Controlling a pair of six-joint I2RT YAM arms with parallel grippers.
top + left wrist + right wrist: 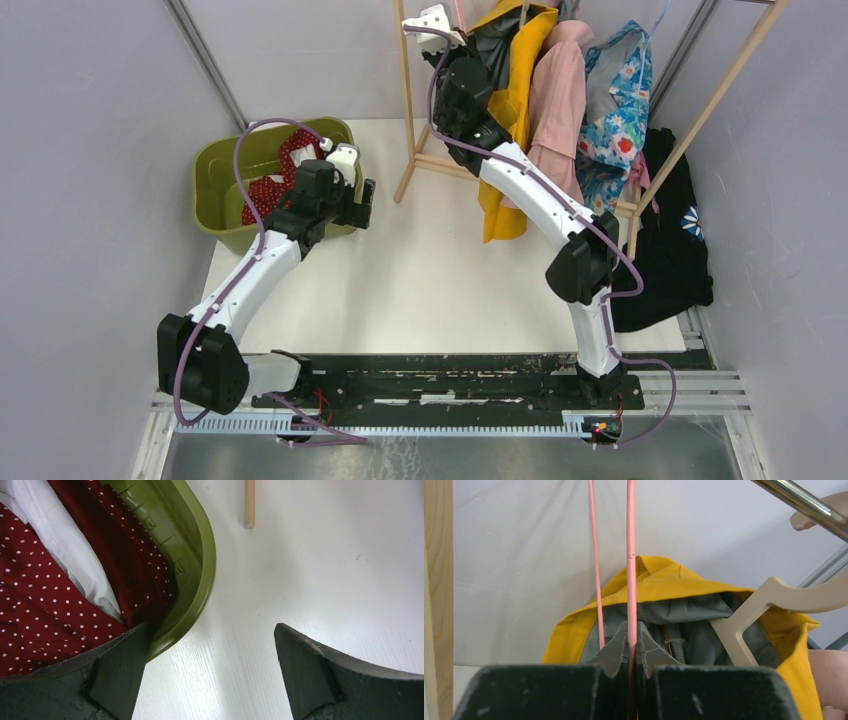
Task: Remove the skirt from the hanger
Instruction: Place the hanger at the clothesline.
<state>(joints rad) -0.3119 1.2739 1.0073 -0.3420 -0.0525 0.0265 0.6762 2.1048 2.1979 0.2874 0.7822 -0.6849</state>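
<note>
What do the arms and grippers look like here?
Left arm and right arm: white links, black joints, a purple cable along each. Left gripper and right gripper: dark, scuffed, tapered fingers.

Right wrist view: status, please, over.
Right gripper shut on pink hanger. Left gripper open beside green bin. Yellow garment hangs just beyond; beige hanger crowds it.

White arms, black joints, purple cables
</note>
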